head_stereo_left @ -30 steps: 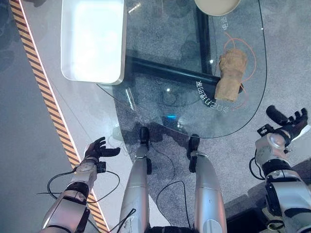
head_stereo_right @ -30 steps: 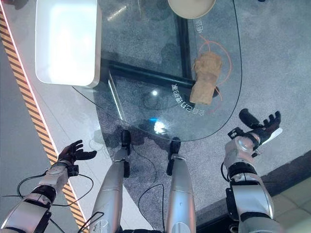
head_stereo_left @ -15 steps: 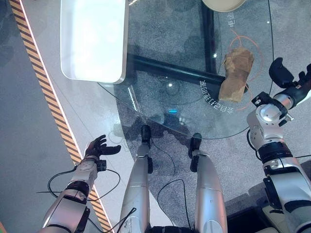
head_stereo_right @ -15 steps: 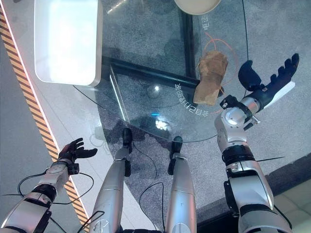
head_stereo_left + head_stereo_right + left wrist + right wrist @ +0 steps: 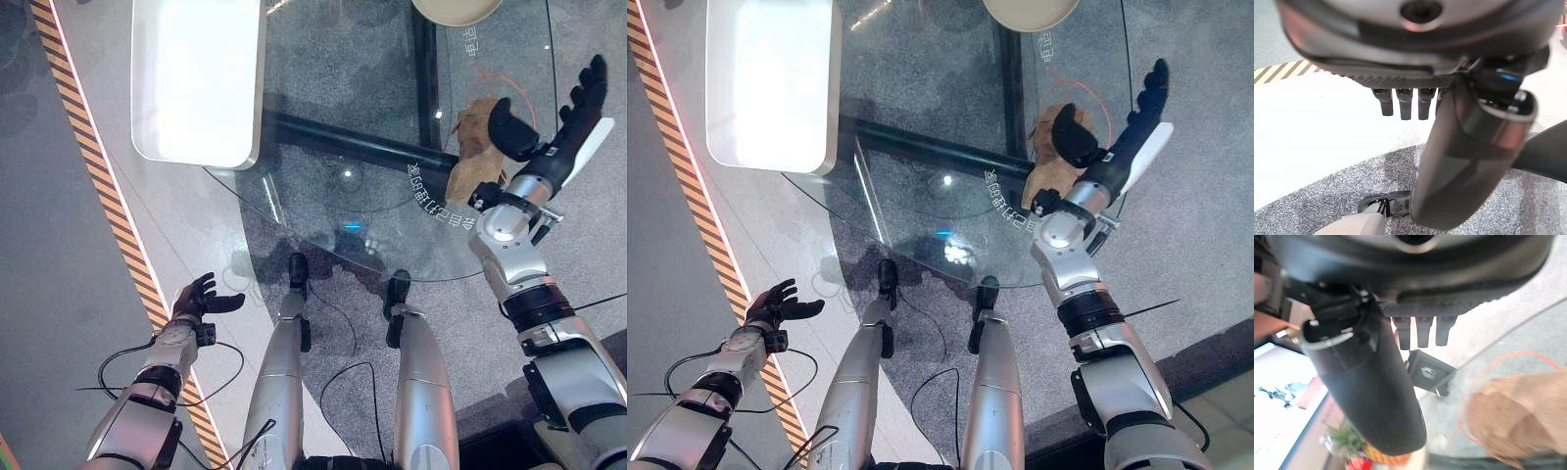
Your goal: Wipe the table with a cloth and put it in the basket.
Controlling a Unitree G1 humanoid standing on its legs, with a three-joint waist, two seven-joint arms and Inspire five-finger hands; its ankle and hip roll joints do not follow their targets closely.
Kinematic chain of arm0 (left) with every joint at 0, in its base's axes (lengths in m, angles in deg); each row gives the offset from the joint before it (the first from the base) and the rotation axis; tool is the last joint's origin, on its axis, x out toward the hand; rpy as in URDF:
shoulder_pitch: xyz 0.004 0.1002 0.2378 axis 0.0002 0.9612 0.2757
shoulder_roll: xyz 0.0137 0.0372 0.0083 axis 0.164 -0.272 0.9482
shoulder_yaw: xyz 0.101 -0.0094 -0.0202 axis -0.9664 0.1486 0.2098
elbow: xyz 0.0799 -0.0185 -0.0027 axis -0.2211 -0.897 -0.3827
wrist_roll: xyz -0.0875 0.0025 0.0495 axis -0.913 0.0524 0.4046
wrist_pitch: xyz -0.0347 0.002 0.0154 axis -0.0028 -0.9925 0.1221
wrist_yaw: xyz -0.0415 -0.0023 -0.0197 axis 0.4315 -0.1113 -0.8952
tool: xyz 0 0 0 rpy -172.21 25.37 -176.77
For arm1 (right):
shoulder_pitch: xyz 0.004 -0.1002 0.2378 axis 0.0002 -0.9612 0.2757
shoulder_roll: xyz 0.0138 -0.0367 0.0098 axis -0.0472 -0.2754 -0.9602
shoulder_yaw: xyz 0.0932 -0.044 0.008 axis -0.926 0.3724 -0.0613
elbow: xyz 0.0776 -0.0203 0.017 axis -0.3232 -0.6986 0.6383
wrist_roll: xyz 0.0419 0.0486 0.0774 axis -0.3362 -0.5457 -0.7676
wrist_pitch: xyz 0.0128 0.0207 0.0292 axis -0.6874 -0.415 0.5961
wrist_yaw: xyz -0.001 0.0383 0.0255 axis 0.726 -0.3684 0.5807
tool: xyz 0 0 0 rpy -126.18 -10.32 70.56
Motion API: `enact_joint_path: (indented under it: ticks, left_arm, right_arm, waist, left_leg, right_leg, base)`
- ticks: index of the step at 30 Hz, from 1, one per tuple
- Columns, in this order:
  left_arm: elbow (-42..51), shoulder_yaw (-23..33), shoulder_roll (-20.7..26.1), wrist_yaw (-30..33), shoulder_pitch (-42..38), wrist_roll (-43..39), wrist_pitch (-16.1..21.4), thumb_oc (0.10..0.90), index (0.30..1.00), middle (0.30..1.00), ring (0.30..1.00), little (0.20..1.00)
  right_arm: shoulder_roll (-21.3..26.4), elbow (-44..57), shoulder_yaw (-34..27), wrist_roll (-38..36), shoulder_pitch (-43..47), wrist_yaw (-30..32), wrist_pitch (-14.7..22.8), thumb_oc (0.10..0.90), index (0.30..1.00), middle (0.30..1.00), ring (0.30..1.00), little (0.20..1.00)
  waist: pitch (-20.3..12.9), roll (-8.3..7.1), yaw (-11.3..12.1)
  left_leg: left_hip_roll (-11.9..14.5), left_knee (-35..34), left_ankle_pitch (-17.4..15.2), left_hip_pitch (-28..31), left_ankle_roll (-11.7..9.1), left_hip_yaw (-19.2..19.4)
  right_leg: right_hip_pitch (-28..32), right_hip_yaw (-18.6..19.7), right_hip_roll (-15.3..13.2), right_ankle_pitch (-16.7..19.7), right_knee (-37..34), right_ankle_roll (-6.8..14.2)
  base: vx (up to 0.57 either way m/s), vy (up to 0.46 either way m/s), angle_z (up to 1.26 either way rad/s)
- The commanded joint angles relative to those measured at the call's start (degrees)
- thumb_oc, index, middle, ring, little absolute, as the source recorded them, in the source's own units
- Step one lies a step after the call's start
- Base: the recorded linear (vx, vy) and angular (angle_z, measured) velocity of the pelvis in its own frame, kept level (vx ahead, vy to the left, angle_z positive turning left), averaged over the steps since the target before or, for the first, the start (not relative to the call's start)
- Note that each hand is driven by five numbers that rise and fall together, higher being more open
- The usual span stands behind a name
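The brown cloth (image 5: 474,137) lies crumpled on the right side of the glass tabletop (image 5: 343,117), inside an orange ring marking. The right hand (image 5: 563,122) hangs above it with fingers spread straight, holding nothing. The left hand (image 5: 201,297) hangs low at the near left over the floor, fingers loosely apart.

The table (image 5: 323,117) is looking like smooth, shiny glass. The brown cloth (image 5: 472,147) is looking soft and rough. The tray (image 5: 196,78) is looking glossy white.
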Motion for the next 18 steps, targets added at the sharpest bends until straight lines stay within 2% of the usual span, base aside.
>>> enact_joint_path:
  ticks: [1,11,18]
  left_arm:
    - [-2.51,0.40,-0.70,1.37,2.54,0.16,2.51,0.800,0.900,0.900,0.900,0.900]
    - [-3.12,-0.79,-2.01,1.53,2.57,-0.02,3.27,0.800,0.900,0.900,0.900,0.900]
    - [-3.12,-1.91,-2.67,1.83,2.34,-0.63,3.35,0.800,0.900,0.900,0.900,0.900]
  right_arm:
    - [3.12,2.16,-0.13,1.83,2.13,0.19,1.58,0.800,0.900,0.900,0.900,0.900]
    - [0.24,-3.15,2.62,-1.48,2.47,2.49,-2.82,0.800,0.900,0.900,0.900,0.900]
    - [-1.04,-7.59,3.57,-4.39,2.69,3.06,-4.38,0.800,0.900,0.900,0.900,0.900]
  waist:
    - [-1.36,1.76,-1.01]
    - [-1.36,2.47,-0.59]
    - [-1.36,2.97,-0.46]
  left_leg:
    - [-1.70,5.58,-7.16,0.59,1.02,0.41]
    - [-1.75,4.73,-6.73,1.37,1.03,0.92]
    - [-1.77,4.50,-6.47,1.45,1.01,1.25]
  right_leg:
    - [4.09,-0.86,0.62,3.60,-9.88,-0.19]
    - [4.55,-1.19,0.43,3.57,-10.16,-0.54]
    - [4.56,-1.22,0.28,3.71,-10.32,-0.70]
  base:
    - [0.00,0.000,0.00]
    - [0.00,0.000,0.00]
    - [0.00,0.000,0.00]
